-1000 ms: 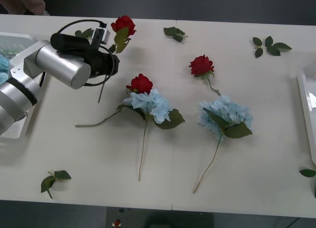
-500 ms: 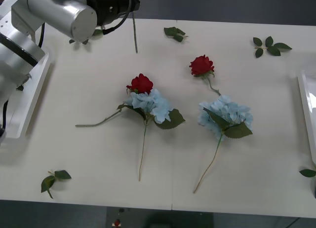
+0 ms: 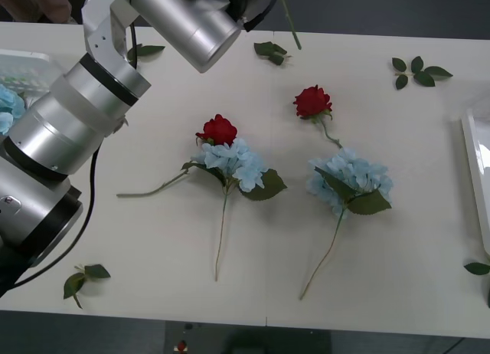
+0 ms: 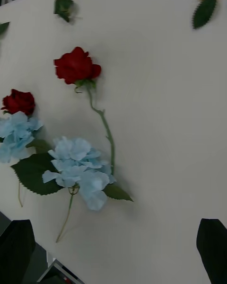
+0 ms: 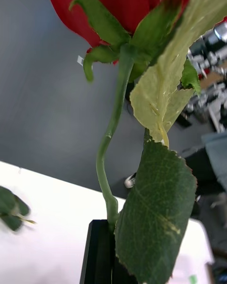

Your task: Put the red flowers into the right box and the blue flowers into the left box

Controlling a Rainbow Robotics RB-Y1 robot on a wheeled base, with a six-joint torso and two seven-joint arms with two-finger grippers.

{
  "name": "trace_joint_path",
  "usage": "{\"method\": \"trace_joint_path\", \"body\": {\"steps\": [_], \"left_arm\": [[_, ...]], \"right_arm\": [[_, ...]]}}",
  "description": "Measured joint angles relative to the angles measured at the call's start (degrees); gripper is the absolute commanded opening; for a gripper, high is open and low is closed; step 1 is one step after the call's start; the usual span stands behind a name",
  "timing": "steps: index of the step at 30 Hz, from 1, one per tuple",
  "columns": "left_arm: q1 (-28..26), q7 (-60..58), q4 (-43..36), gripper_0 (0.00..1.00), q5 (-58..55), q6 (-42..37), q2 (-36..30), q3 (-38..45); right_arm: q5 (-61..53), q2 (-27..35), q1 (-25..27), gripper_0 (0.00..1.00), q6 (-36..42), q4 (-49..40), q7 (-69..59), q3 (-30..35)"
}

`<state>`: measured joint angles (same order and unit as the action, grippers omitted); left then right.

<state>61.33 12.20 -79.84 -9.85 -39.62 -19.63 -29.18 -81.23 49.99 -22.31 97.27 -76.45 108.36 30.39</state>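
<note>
Two red flowers (image 3: 219,129) lie mid-counter (image 3: 153,239), each touching fluffy pale blue flowers (image 3: 237,164) with broad serrated leaves. Loose leaf sprigs (image 3: 419,69) scattered along far edge and near-left corner. Left hand (image 5: 106,251) raised beyond far edge, clamped on thin green stem of held rose (image 5: 118,0). Left box (image 3: 23,67) at left edge, right box (image 3: 475,170) at right edge. Right hand (image 4: 113,251) spread apart, out of front view.

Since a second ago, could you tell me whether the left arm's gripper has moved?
Yes. The left gripper, shut on a red rose, has swung rightward past the leaf sprig at the table's far edge.
</note>
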Motion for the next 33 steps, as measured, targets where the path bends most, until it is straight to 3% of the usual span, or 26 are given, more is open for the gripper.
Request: {"method": "trace_joint_path", "body": {"steps": [3,6,13,20,26,33], "left_arm": [[0.0,-11.6,-1.2,0.0,6.0,-2.4,2.9,-0.2],[0.0,-14.0,-1.5,0.0,10.7,-2.5,4.8,-1.5],[0.0,-33.3,-1.9,0.0,18.8,-2.5,7.4,-6.4],[0.0,-35.1,-4.5,0.0,19.5,-2.4,7.9,-10.8],[0.0,-46.4,-7.2,0.0,20.7,-2.4,7.9,-13.7],[0.0,-46.6,-8.2,0.0,20.7,-2.4,7.9,-13.9]], "right_arm": [[-5.4,0.0,0.0,1.0,0.9,0.0,4.7,0.0],[-9.4,0.0,-0.5,1.0,1.8,0.0,8.5,0.0],[-16.1,-0.1,-4.3,1.0,2.7,0.0,9.0,-0.3],[-16.8,-3.3,-9.4,1.0,2.5,0.0,9.0,-0.6],[-16.5,-5.6,-13.4,1.0,-0.2,0.0,7.7,-3.1],[-10.9,-9.8,-18.6,1.0,-0.1,0.0,3.7,-4.4]]}}
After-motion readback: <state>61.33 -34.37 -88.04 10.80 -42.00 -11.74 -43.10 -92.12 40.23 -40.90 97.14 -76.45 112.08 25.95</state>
